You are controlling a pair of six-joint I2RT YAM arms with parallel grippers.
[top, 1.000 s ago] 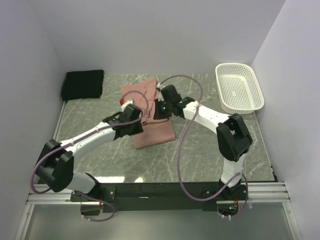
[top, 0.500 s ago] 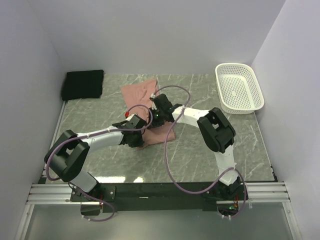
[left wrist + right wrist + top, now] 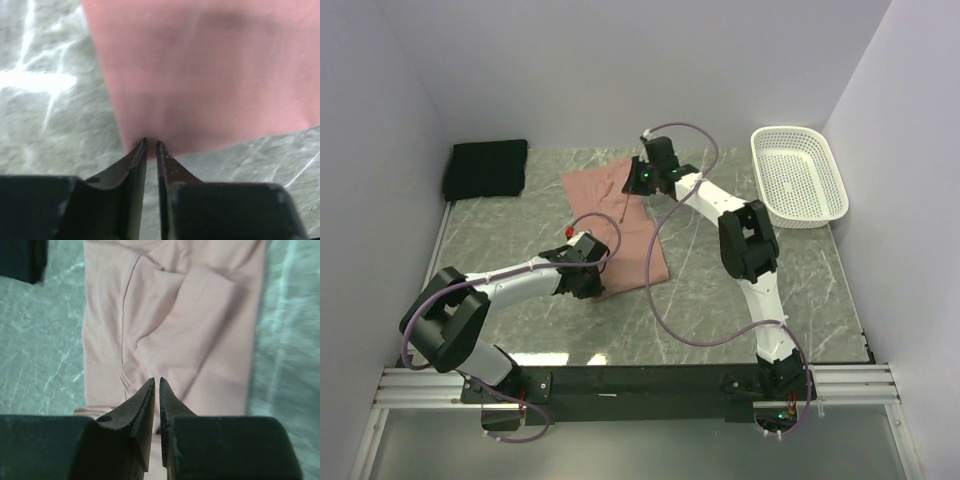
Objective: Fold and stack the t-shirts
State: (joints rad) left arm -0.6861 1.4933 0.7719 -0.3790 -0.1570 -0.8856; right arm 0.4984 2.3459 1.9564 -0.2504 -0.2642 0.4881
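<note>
**A:** Pink shirt (image 3: 632, 240) lies flat as a long strip in the middle of the table (image 3: 500, 225), running far to near. Black shirt (image 3: 486, 168) is folded in the far-left corner, well apart.

**B:** Claws?

**A:** Left claw (image 3: 151, 142) is nearly closed, tips just over the near hem. Looks like it has no cloth. Right claw (image 3: 156, 380) shows a bare slit, over the far end. Can't tell if it holds anything.

**B:** What could go wrong?

**A:** It's a thin pinch, so the hem may slip out on a lift. If only one end is truly gripped, the fold goes skew. Creases by the right claw could bunch. The cable (image 3: 653, 270) hangs over the cloth and might drag it.
</note>
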